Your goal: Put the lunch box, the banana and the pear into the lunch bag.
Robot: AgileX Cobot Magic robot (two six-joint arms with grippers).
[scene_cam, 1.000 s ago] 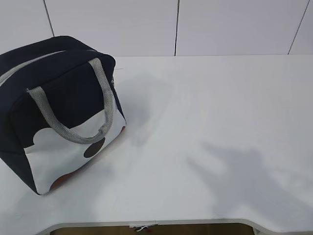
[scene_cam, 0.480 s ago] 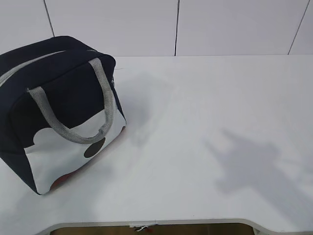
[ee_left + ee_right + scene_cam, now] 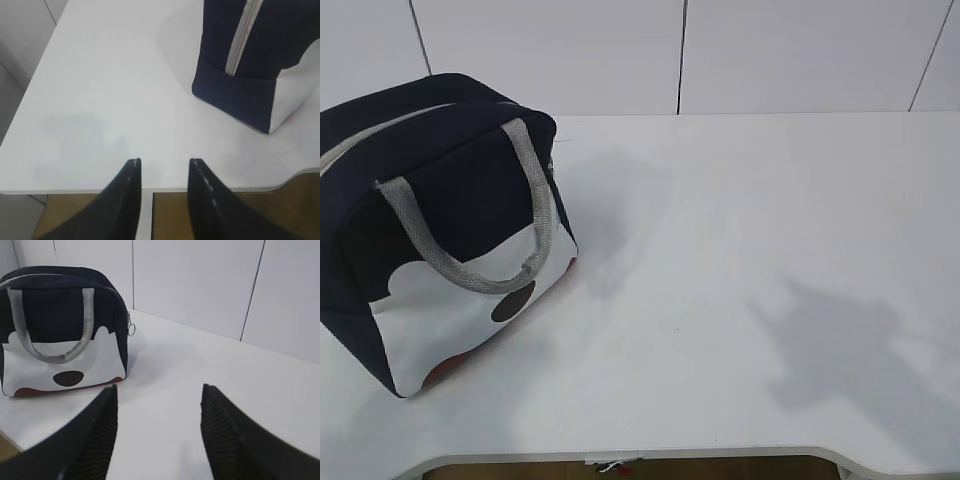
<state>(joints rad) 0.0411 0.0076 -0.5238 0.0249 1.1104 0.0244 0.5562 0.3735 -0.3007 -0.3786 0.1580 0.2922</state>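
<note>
The navy lunch bag (image 3: 440, 230) with a white lower panel, dark spot and grey handles stands upright at the table's left, its grey zipper shut along the top. It also shows in the left wrist view (image 3: 255, 60) and the right wrist view (image 3: 62, 330). The lunch box, banana and pear are out of view. My left gripper (image 3: 165, 162) is open and empty above the table's near-left edge. My right gripper (image 3: 159, 390) is open and empty above the table, right of the bag. Neither gripper shows in the exterior view; only arm shadows do.
The white table (image 3: 740, 250) stretches right of the bag, with a panelled wall (image 3: 680, 50) behind it. The table's front edge (image 3: 150, 191) lies just under my left gripper's tips, with brown floor below.
The arm shadow on the table's right side has shifted to the right and slightly toward the front. The bag has not moved.
</note>
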